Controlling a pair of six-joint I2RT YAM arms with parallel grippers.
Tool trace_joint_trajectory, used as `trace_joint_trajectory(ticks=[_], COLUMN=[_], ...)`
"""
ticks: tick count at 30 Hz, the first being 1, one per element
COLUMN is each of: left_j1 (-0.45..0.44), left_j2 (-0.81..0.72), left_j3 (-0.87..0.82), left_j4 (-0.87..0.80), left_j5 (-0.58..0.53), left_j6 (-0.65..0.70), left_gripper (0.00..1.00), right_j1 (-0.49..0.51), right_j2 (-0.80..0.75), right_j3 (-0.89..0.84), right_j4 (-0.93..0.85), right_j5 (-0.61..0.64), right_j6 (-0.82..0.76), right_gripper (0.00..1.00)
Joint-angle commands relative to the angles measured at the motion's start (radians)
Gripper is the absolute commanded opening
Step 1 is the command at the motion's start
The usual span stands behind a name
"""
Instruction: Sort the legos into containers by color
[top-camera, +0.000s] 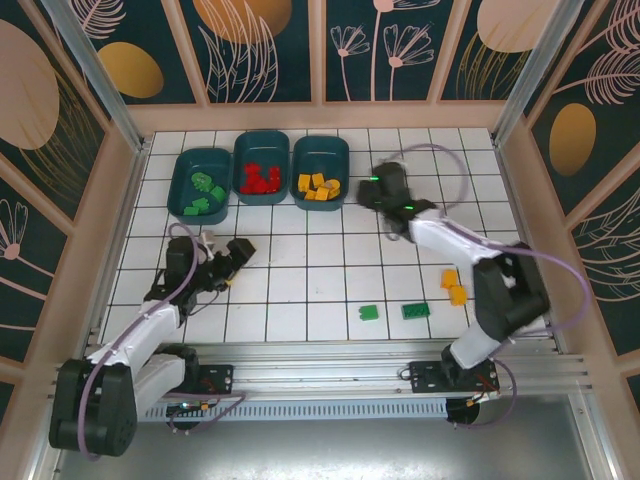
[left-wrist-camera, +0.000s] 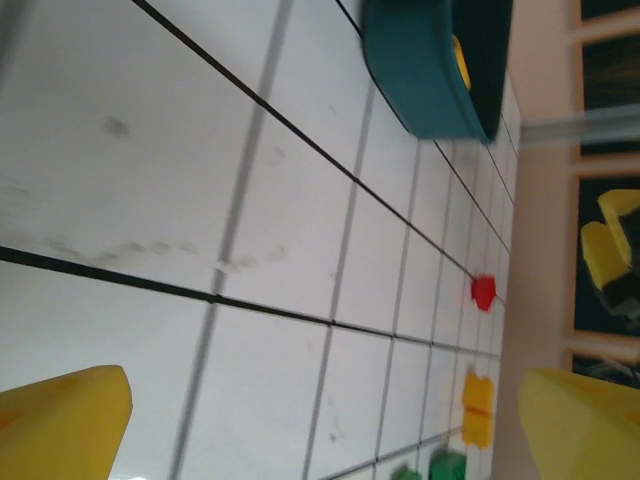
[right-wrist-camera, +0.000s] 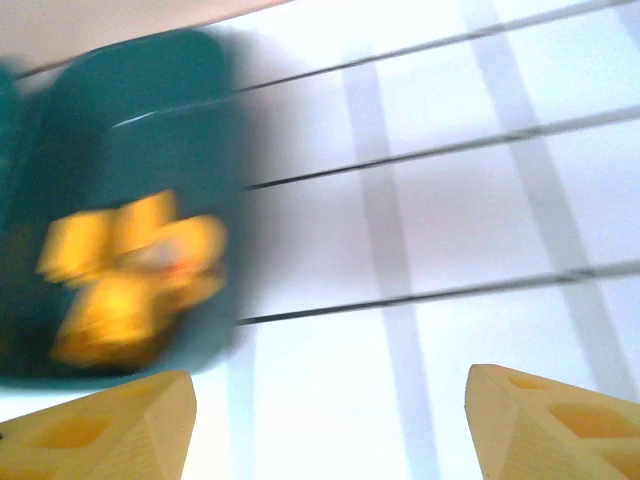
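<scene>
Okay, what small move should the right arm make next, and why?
Probably swing the right gripper toward the red brick lying on the table. Its jaws stand open with nothing between them, beside the bin that holds the orange pieces, so it looks free, and that one seems to be the closest loose one.

Three dark teal plastic bins (top-camera: 262, 134), far side: green plastic bricks (top-camera: 203, 195) left, red bricks (top-camera: 260, 180) middle, yellow-orange bricks (top-camera: 318, 186) right. On white tiled surface (top-camera: 300, 285): two loose green bricks (top-camera: 369, 313), two loose yellow-orange bricks (top-camera: 458, 295), one loose red brick.
</scene>
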Motion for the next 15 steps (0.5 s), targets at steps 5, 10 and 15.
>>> trace_joint_trajectory(ticks=[5,10,15], left_j1=[-0.273,-0.405,-0.42], left_j2=[0.251,0.418,0.458], left_j3=[0.092,0.209,0.217], left_j4=[0.271,0.301,0.314], left_j5=[-0.084,-0.113,-0.123], left_j6=[-0.082,-0.078,-0.074], left_gripper=[0.99,0.98,0.98], right_j1=[-0.268,-0.319,-0.322], right_j2=[-0.092,0.026,0.131], right_j3=[-0.211,-0.165,-0.126], right_j4=[-0.07,-0.089,-0.095], right_j5=[-0.025,-0.037,-0.056], right_j6=[0.093,0.113,0.141], right_gripper=[0.75,0.76,0.72])
